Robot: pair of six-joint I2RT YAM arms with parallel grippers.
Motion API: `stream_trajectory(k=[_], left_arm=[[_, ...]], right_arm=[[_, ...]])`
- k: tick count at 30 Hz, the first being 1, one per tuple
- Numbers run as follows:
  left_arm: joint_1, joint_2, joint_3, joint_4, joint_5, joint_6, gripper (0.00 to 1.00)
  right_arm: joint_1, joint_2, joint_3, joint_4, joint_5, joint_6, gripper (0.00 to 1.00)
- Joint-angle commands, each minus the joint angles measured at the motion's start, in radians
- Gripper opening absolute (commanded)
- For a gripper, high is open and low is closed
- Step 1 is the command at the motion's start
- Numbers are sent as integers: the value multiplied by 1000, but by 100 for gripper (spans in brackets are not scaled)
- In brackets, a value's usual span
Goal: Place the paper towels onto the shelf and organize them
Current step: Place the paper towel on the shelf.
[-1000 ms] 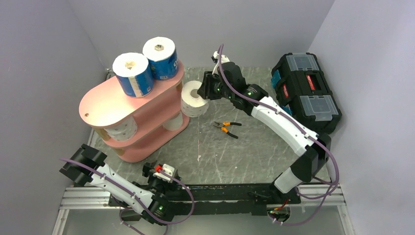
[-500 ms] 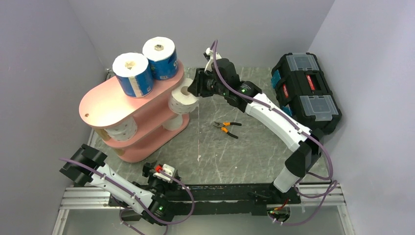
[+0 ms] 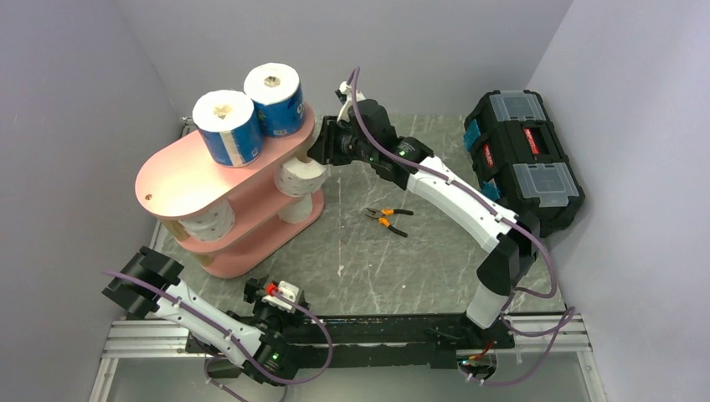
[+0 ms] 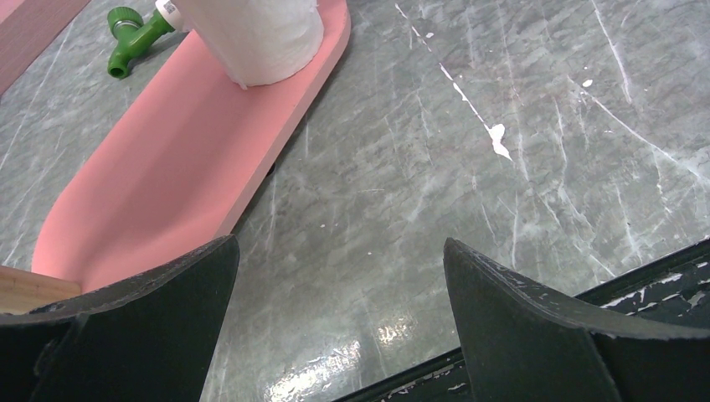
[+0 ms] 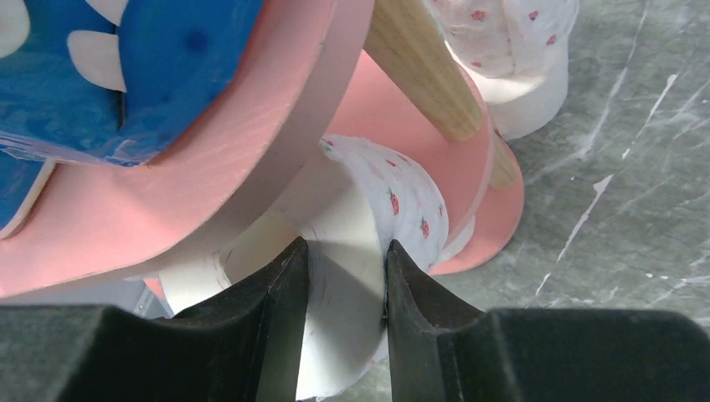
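Observation:
The pink shelf point(image 3: 180, 176) stands at the back left, and two blue-wrapped paper towels point(image 3: 228, 126) point(image 3: 275, 96) sit on its top board. A speckled roll point(image 3: 208, 219) rests on the middle tier and a white one point(image 3: 295, 209) on the bottom tier. My right gripper point(image 3: 322, 149) point(image 5: 345, 260) is shut on the wall of a pink-speckled roll point(image 3: 303, 174) point(image 5: 393, 201), one finger inside its core. The roll is at the right end of the middle tier, under the top board point(image 5: 251, 142). My left gripper point(image 4: 339, 243) is open above the table near the shelf's bottom board point(image 4: 167, 167).
Orange-handled pliers point(image 3: 387, 218) lie on the table right of the shelf. A black toolbox point(image 3: 523, 155) stands at the far right. A wooden post point(image 5: 419, 67) rises beside the held roll. A green object point(image 4: 134, 38) lies behind the bottom board.
My right arm has carried the speckled roll leftward from open space into the right end of the shelf's middle tier. The left arm has not moved.

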Motion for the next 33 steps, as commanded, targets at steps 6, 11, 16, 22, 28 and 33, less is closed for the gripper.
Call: stream_trajectory(k=[6,11,16,22,28,33], left_arm=[[-10,10,15,-19,-7,-237,99],[-10,15,15,-18,-8,-236,99],[-10,19,18,-19,-7,-235,99],[-11,21,19,-18,-7,-232,99],[-11,23,19,-19,-10,-233,99],[-11,24,21,-18,-8,-231,99]], right_arm=[[22,21,68,120,-53,55,33],[26,22,62,126,-64,60,45],[29,17,55,124,-62,59,58],[31,16,54,123,-63,60,62],[32,0,35,129,-62,55,69],[29,-21,2,148,-62,51,74]])
